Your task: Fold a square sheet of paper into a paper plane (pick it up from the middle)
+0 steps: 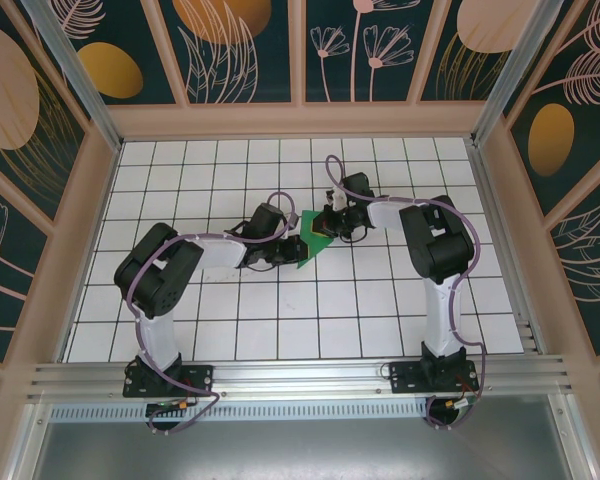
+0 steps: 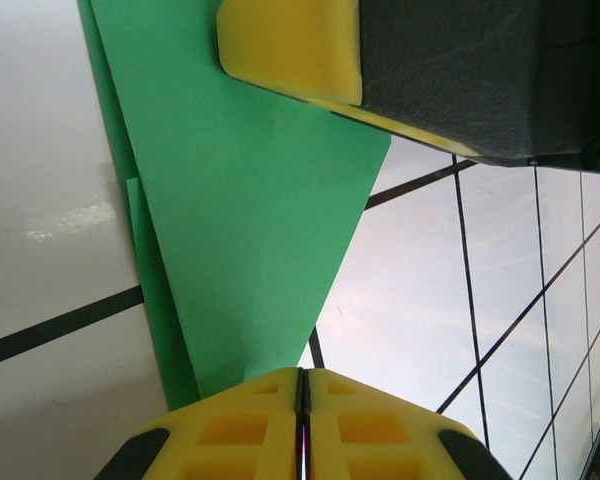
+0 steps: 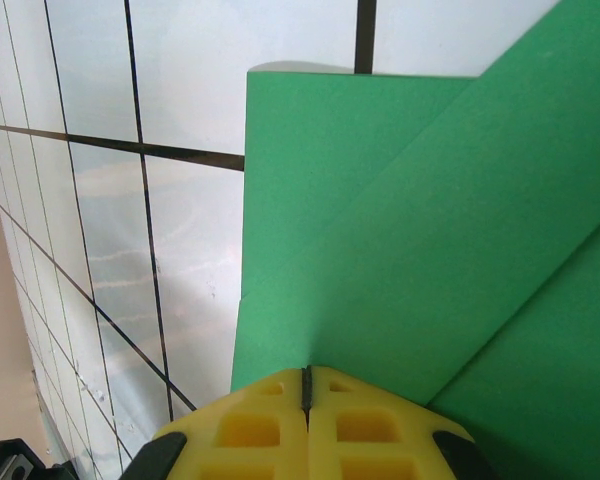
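Observation:
The green sheet of paper [image 1: 311, 250] lies on the white grid table between my two grippers, folded in layers into a pointed wedge. In the left wrist view the paper [image 2: 250, 200] narrows toward my left gripper [image 2: 302, 378], whose yellow jaws are slightly open, with the paper's tip running under them. My right gripper [image 3: 306, 375] is shut, its tips resting on the layered paper [image 3: 400, 230] beside a diagonal fold edge. From above, the left gripper [image 1: 286, 250] sits at the paper's left side and the right gripper [image 1: 330, 228] at its upper right. One right fingertip [image 2: 290, 45] rests on the paper's far end.
The table [image 1: 380, 300] is white tile with black grid lines, walled by a beige frame [image 1: 300, 120] at the back and both sides. An aluminium rail [image 1: 300, 375] carries both arm bases at the near edge.

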You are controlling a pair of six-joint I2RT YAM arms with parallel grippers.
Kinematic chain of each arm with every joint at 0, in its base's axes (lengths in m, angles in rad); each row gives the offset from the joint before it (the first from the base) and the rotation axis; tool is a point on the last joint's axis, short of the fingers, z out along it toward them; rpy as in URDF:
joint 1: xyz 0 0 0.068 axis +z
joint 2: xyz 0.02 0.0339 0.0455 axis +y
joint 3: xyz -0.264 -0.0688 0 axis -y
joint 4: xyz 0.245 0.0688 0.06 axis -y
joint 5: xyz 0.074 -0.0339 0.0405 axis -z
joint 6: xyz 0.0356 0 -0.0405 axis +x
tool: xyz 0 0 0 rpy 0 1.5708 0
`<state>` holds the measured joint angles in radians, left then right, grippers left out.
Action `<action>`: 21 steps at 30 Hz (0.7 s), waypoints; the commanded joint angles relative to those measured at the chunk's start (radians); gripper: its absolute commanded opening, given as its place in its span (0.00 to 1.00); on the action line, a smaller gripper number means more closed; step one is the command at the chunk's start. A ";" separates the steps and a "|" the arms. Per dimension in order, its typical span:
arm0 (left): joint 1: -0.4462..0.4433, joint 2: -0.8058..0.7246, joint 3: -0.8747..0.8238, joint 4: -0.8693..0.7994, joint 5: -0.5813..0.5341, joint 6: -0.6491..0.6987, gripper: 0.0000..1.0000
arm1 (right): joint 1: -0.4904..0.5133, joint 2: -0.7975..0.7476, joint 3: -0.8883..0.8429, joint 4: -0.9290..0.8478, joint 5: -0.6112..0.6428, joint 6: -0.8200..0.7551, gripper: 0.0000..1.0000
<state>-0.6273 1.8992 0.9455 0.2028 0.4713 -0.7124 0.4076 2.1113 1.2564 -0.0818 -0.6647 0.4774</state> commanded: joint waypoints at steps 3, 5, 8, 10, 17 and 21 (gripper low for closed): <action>-0.011 0.021 0.015 -0.069 -0.003 0.000 0.12 | 0.001 0.107 -0.040 -0.084 0.133 -0.017 0.03; -0.011 0.021 0.008 -0.090 -0.023 0.008 0.12 | 0.001 0.107 -0.038 -0.085 0.134 -0.017 0.03; -0.012 0.018 -0.005 -0.100 -0.035 0.012 0.12 | 0.001 0.108 -0.038 -0.084 0.135 -0.017 0.03; -0.011 0.017 -0.011 -0.102 -0.040 0.013 0.12 | 0.000 0.108 -0.041 -0.084 0.135 -0.017 0.03; -0.011 0.012 -0.025 -0.113 -0.049 0.018 0.11 | 0.001 0.110 -0.041 -0.089 0.139 -0.019 0.03; -0.011 0.009 -0.044 -0.114 -0.048 0.016 0.11 | 0.001 0.112 -0.040 -0.091 0.139 -0.020 0.03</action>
<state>-0.6308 1.9053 0.9375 0.1608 0.4366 -0.7109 0.4057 2.1136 1.2568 -0.0811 -0.6724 0.4774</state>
